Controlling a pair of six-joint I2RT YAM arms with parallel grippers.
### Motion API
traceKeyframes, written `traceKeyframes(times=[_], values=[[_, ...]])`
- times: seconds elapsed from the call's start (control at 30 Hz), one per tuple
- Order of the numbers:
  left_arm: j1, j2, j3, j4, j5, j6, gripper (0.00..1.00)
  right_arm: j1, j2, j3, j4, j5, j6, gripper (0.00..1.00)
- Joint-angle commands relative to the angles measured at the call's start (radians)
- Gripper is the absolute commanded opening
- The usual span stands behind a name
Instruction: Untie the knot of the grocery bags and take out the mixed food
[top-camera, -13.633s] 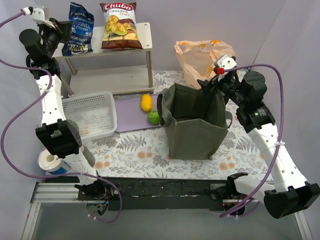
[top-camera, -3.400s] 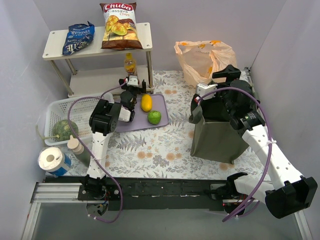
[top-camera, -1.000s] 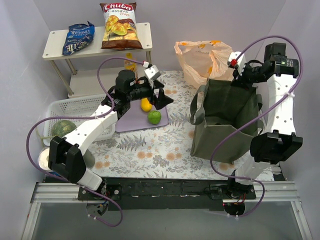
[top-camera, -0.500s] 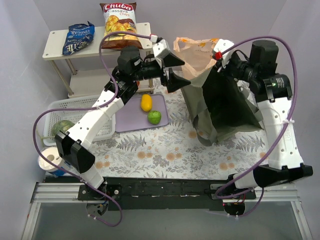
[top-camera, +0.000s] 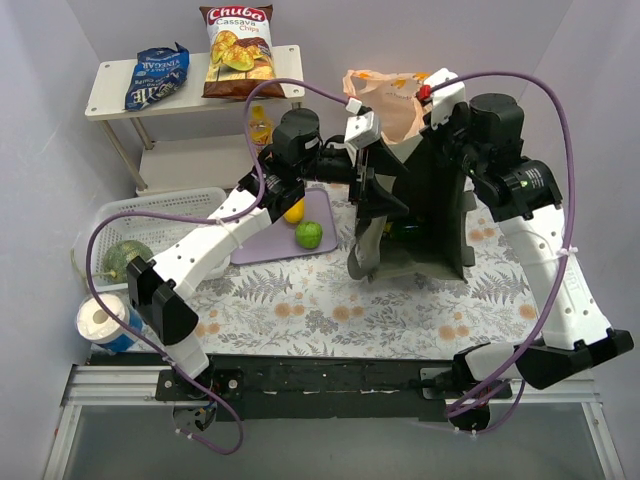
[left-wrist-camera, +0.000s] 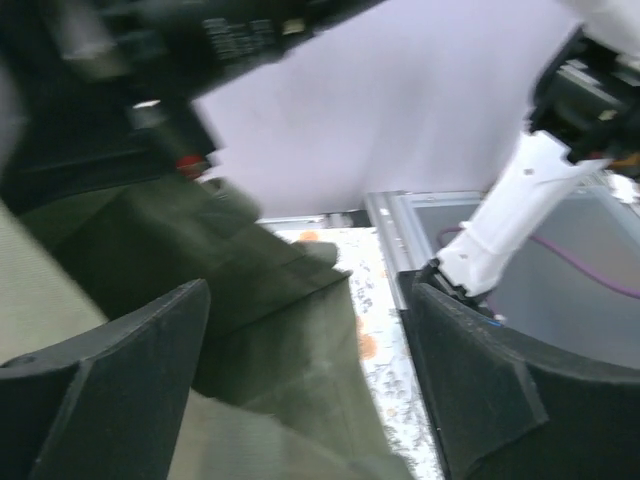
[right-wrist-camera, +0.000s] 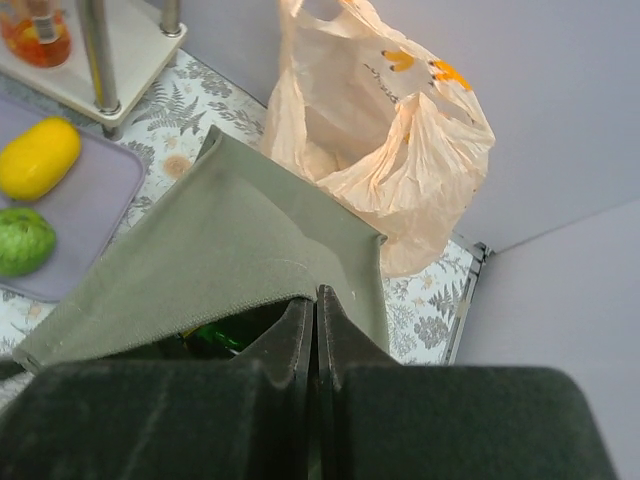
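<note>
The tilted olive tote (right-wrist-camera: 230, 240) holds a dark green item (right-wrist-camera: 212, 340). The right hand (right-wrist-camera: 317, 305) pinches the tote's rim, and the left hand (left-wrist-camera: 310, 300) is spread over its fabric. The peach grocery bag (right-wrist-camera: 380, 150) stands on the surface (top-camera: 300, 300) just behind both.

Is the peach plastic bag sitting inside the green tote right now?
No, the right wrist view shows the plastic bag standing behind the green tote, fully outside it.

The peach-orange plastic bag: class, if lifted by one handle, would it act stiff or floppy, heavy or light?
Probably floppy: the plastic bag is thin, crinkled and translucent, its walls sagging in folds. Its handles droop, so it would likely stretch and collapse when pulled. The film itself looks light, but the bag stands bulged and its contents are hidden, so its weight is uncertain.
</note>
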Motion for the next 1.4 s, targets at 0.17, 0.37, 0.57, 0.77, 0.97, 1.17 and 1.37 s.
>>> traceKeyframes(times=[0.17, 0.37, 0.57, 0.77, 0.97, 1.17, 1.37], values=[[-0.096, 0.135, -0.007, -0.017, 0.018, 0.045, 0.77, -0.003, 0.057, 0.114, 0.064, 0.198, 0.199, 0.01], [-0.207, 0.195, -0.062, -0.049, -0.33, 0.21, 0.74, -0.019, 0.012, 0.039, 0.05, 0.18, 0.234, 0.01], [-0.201, 0.246, -0.078, -0.06, -0.608, 0.283, 0.9, -0.035, -0.095, -0.067, -0.026, -0.01, 0.237, 0.01], [-0.178, 0.243, -0.156, -0.012, -0.549, 0.495, 0.96, -0.049, -0.181, -0.184, -0.06, -0.136, 0.224, 0.01], [-0.051, 0.129, -0.173, -0.001, -0.125, 0.442, 0.98, -0.062, -0.163, -0.113, -0.103, -0.177, 0.191, 0.01], [-0.031, 0.025, -0.221, -0.055, -0.097, 0.553, 0.98, -0.064, -0.157, -0.102, -0.128, -0.21, 0.188, 0.01], [-0.032, 0.02, -0.204, -0.214, -0.038, 0.711, 0.98, -0.075, -0.111, -0.035, -0.141, -0.234, 0.182, 0.01]])
